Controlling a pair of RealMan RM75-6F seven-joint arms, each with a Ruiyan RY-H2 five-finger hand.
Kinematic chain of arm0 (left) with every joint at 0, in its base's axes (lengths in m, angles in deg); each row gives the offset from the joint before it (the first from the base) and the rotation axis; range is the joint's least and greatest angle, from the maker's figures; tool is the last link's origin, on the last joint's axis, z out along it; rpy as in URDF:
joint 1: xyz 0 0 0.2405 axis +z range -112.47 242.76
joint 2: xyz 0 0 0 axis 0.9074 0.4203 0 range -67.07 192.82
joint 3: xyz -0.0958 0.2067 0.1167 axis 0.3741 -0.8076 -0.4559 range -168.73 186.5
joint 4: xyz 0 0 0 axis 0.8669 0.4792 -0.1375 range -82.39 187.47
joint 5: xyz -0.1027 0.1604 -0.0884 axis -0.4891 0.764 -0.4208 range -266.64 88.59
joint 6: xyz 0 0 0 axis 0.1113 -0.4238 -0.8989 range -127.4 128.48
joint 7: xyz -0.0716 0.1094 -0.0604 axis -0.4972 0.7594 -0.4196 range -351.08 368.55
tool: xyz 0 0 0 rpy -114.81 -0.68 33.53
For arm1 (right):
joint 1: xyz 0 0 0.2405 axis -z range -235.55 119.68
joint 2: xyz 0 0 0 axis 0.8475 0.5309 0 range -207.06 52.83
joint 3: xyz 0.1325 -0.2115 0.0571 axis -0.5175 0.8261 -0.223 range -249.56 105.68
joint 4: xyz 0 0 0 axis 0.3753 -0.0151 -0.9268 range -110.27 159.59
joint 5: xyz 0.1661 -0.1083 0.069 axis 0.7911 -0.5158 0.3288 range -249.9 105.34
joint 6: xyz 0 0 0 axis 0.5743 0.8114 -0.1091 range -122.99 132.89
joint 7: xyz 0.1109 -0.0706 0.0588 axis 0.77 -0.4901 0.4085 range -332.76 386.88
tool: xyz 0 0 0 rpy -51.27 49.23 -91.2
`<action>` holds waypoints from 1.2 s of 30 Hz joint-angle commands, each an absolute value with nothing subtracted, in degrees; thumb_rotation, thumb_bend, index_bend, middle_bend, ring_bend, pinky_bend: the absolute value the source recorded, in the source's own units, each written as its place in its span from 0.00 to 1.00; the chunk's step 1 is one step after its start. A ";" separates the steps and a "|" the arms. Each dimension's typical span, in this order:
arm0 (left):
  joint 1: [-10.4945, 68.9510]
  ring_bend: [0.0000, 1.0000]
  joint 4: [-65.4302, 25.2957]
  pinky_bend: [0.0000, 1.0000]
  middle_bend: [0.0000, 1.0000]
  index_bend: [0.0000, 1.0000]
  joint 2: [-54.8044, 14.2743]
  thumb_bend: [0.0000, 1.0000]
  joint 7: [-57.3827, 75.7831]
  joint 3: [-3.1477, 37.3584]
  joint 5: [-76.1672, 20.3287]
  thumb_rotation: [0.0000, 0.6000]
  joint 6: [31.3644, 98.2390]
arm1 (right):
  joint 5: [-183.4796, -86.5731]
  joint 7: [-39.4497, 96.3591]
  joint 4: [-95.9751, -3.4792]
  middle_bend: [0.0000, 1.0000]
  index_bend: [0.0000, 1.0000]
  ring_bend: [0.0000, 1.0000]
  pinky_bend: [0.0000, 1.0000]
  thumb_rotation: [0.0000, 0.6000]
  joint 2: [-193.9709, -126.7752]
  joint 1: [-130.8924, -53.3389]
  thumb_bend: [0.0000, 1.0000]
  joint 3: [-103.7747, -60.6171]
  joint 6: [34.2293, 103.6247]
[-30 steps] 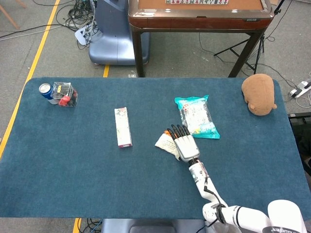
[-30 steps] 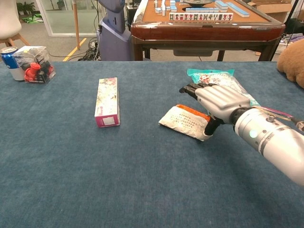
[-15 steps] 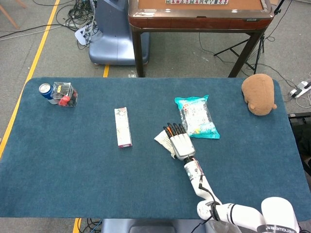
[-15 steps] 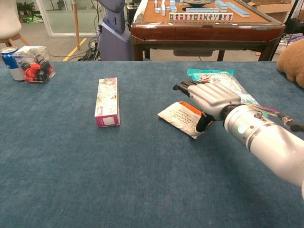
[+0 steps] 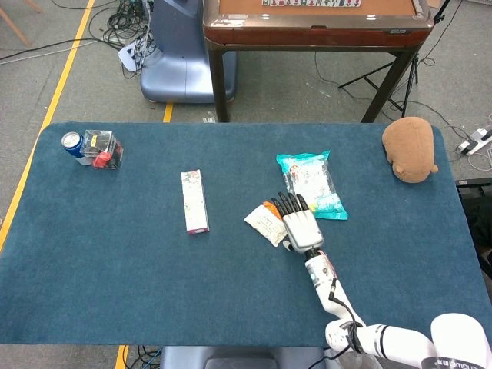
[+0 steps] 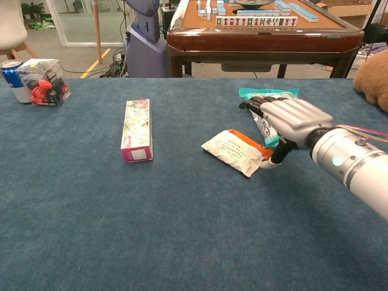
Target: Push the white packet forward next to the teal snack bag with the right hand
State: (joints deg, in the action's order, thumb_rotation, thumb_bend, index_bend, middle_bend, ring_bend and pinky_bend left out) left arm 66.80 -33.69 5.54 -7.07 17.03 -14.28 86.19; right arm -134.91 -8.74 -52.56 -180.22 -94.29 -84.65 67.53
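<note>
Blue felt covers the bench (image 5: 115, 254), and the white packet (image 5: 266, 224) lies near its middle, just left of the right hand (image 5: 302, 226). The packet's long axis runs diagonally, from near-right to far-left, with an orange edge on its far side. The teal snack bag (image 5: 311, 183) sits beyond and to the right of it, close but with a gap of felt between them in the chest view. The right hand hovers palm down beside the packet's right end, its fingers (image 6: 257, 105) extended and close together, holding nothing; the fingertips reach over the near edge of the snack bag, and the thumb hangs by the packet's near-right corner, though contact cannot be told. So the packet lies to the left of the fingers, not ahead of them; a forward push probably calls for the hand to come behind the packet's near edge first. The left hand is not visible.

Further left lie a pink-ended carton (image 5: 194, 201), a clear box (image 5: 101, 147) and a can (image 5: 72, 142); a brown plush toy (image 5: 410, 148) rests at the far right.
</note>
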 commanded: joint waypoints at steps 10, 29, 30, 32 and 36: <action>66.74 0.21 -33.13 0.41 0.31 0.29 5.52 0.20 -7.81 17.13 -14.80 1.00 85.46 | -132.61 -8.46 -48.12 0.02 0.08 0.00 0.08 1.00 -182.31 -96.31 0.00 -85.71 65.84; 66.87 0.21 -33.79 0.41 0.31 0.29 5.87 0.20 -7.75 16.92 -14.03 1.00 85.90 | -129.69 -7.74 -39.96 0.02 0.08 0.00 0.08 1.00 -186.81 -100.28 0.00 -87.88 63.02; 66.88 0.21 -33.76 0.41 0.31 0.29 5.91 0.20 -7.89 16.93 -14.04 1.00 85.87 | -129.60 -7.70 -39.77 0.02 0.08 0.00 0.08 1.00 -187.08 -100.48 0.00 -88.00 62.97; 66.92 0.21 -33.70 0.41 0.31 0.29 5.96 0.20 -8.11 16.92 -14.02 1.00 85.87 | -129.51 -7.61 -39.50 0.02 0.08 0.00 0.08 1.00 -187.57 -100.87 0.00 -88.22 62.91; 67.05 0.21 -33.64 0.41 0.31 0.29 6.10 0.20 -8.61 16.93 -14.03 1.00 85.94 | -129.46 -7.60 -38.92 0.02 0.08 0.00 0.08 1.00 -188.65 -101.75 0.00 -88.69 63.05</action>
State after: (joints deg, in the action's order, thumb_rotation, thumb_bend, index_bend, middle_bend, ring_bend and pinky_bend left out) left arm 67.02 -33.65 6.07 -8.56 16.92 -14.02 85.94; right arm -129.50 -7.57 -39.06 -188.47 -101.58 -88.56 62.99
